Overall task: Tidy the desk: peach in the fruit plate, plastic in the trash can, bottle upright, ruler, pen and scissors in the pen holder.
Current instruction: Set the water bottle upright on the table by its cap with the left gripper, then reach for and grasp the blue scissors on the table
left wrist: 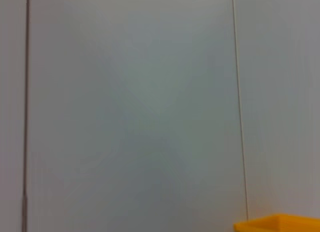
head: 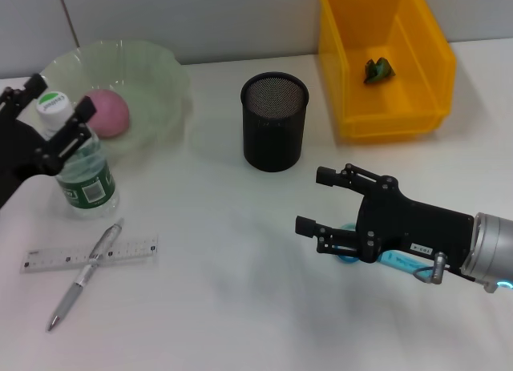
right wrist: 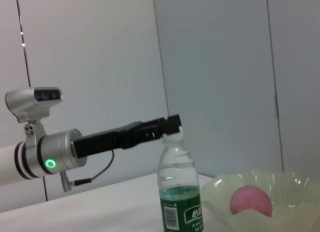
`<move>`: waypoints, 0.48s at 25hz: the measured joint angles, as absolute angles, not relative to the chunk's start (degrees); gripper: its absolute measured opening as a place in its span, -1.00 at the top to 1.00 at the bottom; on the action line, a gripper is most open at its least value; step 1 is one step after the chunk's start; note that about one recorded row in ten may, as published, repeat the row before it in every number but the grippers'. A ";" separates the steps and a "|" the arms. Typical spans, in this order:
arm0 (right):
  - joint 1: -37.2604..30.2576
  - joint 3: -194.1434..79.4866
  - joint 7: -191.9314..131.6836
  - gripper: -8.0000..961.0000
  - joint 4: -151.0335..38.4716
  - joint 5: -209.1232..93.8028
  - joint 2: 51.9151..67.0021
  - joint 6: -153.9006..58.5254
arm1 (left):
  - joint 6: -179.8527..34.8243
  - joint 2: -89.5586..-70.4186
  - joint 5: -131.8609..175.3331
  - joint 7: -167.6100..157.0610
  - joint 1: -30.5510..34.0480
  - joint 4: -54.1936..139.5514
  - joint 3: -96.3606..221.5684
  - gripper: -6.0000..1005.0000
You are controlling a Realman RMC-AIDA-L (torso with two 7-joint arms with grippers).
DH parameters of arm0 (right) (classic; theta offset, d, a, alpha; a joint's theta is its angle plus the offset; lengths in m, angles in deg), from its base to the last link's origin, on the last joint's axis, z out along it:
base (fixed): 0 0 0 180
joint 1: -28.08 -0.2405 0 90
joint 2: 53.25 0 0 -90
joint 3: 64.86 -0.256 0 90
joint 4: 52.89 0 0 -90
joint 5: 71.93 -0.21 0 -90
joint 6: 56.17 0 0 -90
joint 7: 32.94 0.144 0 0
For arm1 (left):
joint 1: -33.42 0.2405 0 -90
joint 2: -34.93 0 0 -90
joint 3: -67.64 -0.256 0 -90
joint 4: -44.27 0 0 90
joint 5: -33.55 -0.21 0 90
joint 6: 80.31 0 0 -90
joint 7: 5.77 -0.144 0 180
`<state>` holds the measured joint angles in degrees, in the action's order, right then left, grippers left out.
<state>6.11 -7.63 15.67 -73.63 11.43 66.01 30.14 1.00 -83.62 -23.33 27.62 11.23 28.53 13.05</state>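
The water bottle (head: 86,177) stands upright beside the fruit plate (head: 152,62), a pale green glass bowl with the pink peach (head: 109,113) in it. My left gripper (head: 60,95) is open, with a finger on each side of the bottle's white cap (head: 53,105). It also shows at the cap in the right wrist view (right wrist: 172,126). The ruler (head: 48,260) and the pen (head: 80,280) lie crossed in front of the bottle. My right gripper (head: 313,201) is open and hovers over the blue-handled scissors (head: 398,263). The black mesh pen holder (head: 275,122) stands at the centre.
The yellow trash can (head: 353,74) stands at the back right with a crumpled green piece of plastic (head: 378,69) inside. Its rim shows in the left wrist view (left wrist: 280,223). The right wrist view shows the bottle (right wrist: 180,192), the peach (right wrist: 251,201) and the plate (right wrist: 220,194).
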 joint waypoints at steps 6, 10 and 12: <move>6.19 -7.89 15.78 -0.58 -73.67 11.48 66.01 30.14 | 7.27 -83.23 -22.38 29.27 14.91 26.51 14.94 -0.51; 6.43 -8.08 18.36 -0.58 -74.43 11.51 65.93 30.13 | 8.62 -83.20 -22.37 29.45 15.68 25.80 14.95 -0.51; 6.91 -8.05 22.05 -0.58 -76.33 11.86 65.63 30.13 | 12.59 -82.83 -24.32 29.98 18.68 22.81 14.26 -0.52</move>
